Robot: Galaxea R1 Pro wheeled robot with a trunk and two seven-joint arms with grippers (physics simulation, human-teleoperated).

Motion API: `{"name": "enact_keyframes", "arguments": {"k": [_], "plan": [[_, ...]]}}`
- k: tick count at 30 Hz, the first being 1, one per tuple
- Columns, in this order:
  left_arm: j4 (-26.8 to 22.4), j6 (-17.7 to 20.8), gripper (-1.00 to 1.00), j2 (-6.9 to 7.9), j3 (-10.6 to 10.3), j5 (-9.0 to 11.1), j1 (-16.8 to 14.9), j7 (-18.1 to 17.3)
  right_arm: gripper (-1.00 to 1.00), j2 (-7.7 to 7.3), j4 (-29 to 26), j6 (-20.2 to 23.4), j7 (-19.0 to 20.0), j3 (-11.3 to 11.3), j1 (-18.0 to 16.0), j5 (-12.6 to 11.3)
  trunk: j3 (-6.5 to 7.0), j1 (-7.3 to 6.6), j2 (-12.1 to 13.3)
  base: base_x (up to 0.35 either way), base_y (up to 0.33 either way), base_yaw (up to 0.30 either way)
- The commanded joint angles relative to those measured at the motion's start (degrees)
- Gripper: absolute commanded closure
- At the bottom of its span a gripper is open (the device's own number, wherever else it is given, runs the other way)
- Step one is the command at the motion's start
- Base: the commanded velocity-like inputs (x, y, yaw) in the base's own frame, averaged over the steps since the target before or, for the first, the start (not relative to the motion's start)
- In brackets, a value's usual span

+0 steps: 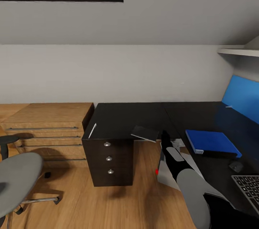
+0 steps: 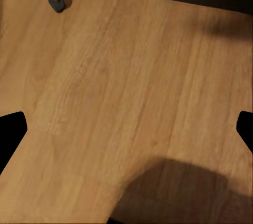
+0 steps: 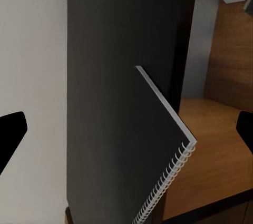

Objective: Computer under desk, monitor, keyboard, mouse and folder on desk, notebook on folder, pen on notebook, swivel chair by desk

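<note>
Notebook (image 1: 145,133) overhanging desk (image 1: 118,119) edge, just beyond right hand (image 1: 165,137).

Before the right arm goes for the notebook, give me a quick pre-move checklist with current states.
1. Folder already on the desk: ok.
2. Notebook stacked on the folder: not ok; it overhangs the desk's front edge, apart from the folder.
3. Right gripper open, holding nothing: ok, by the right wrist view.
4. Pen on the notebook: not ok; it lies near the desk's left edge.
5. Mouse beside the keyboard: ok.
6. Left gripper free: ok, open over bare floor.
</note>
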Motion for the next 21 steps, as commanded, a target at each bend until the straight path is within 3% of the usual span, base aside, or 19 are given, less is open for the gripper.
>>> {"name": "enact_keyframes", "arguments": {"k": [1, 5, 7, 11, 12, 16, 21], "plan": [[-1.6, 1.2, -1.00, 0.08, -0.4, 0.3, 0.0, 0.5, -1.00, 0.01, -0.1, -0.2, 0.0, 0.0, 0.0, -0.6, -0.24, 0.22, -0.4, 0.000, 0.000, 0.000], [-7.9, 6.4, -1.00, 0.29, -0.3, 0.3, 0.0, 0.5, -1.00, -0.06, -0.1, -0.2, 0.0, 0.0, 0.0, -0.6, -0.96, 1.10, -2.1, 0.000, 0.000, 0.000], [-17.2, 15.8, -1.00, 0.85, 0.1, 0.7, 0.0, 0.6, -1.00, -0.10, -0.1, -0.2, 0.0, 0.0, 0.0, -0.6, -1.32, 1.54, -2.9, 0.000, 0.000, 0.000], [-26.2, 25.7, -1.00, 1.63, 1.9, 2.4, 0.0, 0.6, -1.00, -0.11, -0.1, -0.2, 0.0, 0.0, 0.0, -0.6, -2.04, 2.42, -4.5, 0.000, 0.000, 0.000], [-32.6, 33.8, -1.00, 2.47, 3.5, 5.0, 0.0, 0.6, -1.00, -0.11, -0.1, -0.1, -0.1, 0.0, 0.0, -0.5, -2.22, 2.64, -4.9, 0.000, 0.000, 0.000], [-36.4, 38.6, -1.00, 3.35, 4.3, 7.9, 0.0, 0.6, -1.00, -0.18, -0.1, 0.8, -0.1, 0.0, 0.0, -0.5, -2.94, 3.52, -6.5, 0.000, 0.000, 0.000], [-34.9, 39.6, -1.00, 3.60, 4.5, 8.7, 0.0, 0.5, -1.00, -0.16, -0.1, 1.8, 0.0, 0.0, 0.0, -0.5, -3.83, 4.62, -8.5, 0.000, 0.000, 0.000]]}}
